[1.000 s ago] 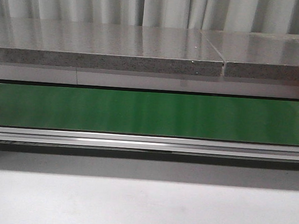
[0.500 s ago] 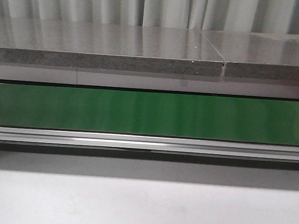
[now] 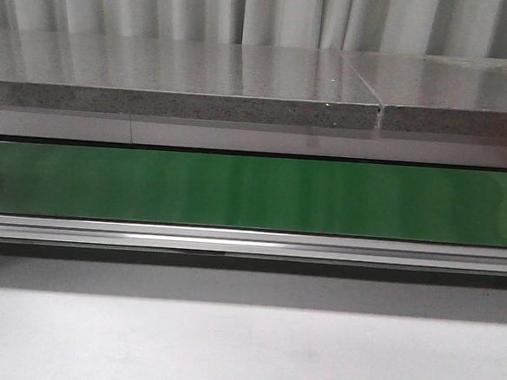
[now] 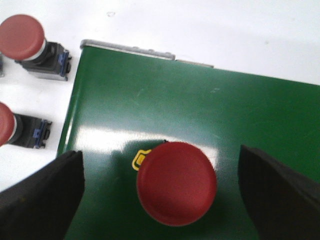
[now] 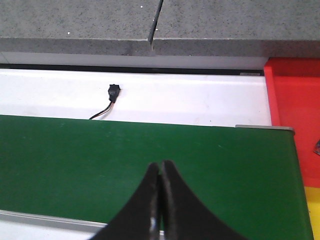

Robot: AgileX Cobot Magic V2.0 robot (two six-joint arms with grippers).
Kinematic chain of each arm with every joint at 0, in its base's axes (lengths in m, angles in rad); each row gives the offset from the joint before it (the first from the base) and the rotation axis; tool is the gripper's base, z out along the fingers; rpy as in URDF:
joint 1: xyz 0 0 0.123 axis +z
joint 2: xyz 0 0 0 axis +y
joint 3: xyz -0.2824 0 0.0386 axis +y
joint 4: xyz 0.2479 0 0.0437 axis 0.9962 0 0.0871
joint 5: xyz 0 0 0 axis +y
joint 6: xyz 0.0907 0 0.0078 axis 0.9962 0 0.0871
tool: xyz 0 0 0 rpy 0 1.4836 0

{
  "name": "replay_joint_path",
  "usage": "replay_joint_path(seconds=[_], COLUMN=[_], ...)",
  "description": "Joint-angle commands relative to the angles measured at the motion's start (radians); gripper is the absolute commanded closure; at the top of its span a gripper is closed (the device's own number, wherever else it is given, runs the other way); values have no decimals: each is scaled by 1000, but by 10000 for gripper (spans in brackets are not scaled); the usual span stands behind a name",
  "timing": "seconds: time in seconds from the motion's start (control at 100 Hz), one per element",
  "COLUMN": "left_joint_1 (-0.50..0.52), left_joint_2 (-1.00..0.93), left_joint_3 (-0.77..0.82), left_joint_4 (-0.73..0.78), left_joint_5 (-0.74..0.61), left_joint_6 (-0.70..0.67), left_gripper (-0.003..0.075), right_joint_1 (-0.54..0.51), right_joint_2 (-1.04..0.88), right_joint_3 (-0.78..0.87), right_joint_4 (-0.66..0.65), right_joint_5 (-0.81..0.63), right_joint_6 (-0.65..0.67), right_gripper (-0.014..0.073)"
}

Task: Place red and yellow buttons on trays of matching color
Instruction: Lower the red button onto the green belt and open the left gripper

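In the left wrist view a red button [image 4: 176, 182] stands on the green belt [image 4: 210, 110], cap up, with a bit of yellow showing at its base. My left gripper [image 4: 161, 195] is open, its black fingers [image 4: 42, 200] wide on either side of the cap without touching it. Two more red buttons [image 4: 30, 42] [image 4: 15, 131] lie on their sides on the white surface beside the belt. My right gripper [image 5: 160, 170] is shut and empty over the belt [image 5: 125, 165]. A red tray [image 5: 295, 125] lies beyond the belt's end, with a yellow strip [image 5: 315, 220] beside it. No yellow button shows.
The front view holds the green belt [image 3: 253, 190], its metal rail [image 3: 250, 242], a grey stone ledge [image 3: 181, 102] behind and white table in front; neither arm shows there. A small black plug with a cable [image 5: 114, 94] lies on the white strip behind the belt.
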Motion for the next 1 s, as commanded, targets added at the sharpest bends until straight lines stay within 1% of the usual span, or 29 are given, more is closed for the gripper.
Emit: replay_joint_path(seconds=[0.0, 0.22, 0.39, 0.53, 0.75, 0.85, 0.99], left_joint_1=[-8, -4, 37, 108, 250, 310, 391], left_joint_2=[-32, -44, -80, -111, -135, -137, -137], left_joint_3=[-69, -124, -122, -122, -114, -83, -2], left_joint_4=[-32, -32, -38, -38, -38, -38, -44], left_joint_5=[-17, -1, 42, 84, 129, 122, 87], left_joint_6=[31, 29, 29, 29, 29, 29, 29], left_gripper=[111, 111, 111, 111, 111, 111, 111], right_joint_1=[2, 2, 2, 2, 2, 2, 2], right_joint_2=[-8, -8, -8, -8, -8, -8, -8], right_joint_3=[-25, -25, -25, -25, -25, -25, -25], right_joint_4=[13, 13, 13, 13, 13, 13, 13], right_joint_5=[-58, -58, -58, -58, -58, -58, -58], right_joint_6=[-7, -7, -7, -7, -7, -7, -7], right_gripper=[660, 660, 660, 660, 660, 660, 660])
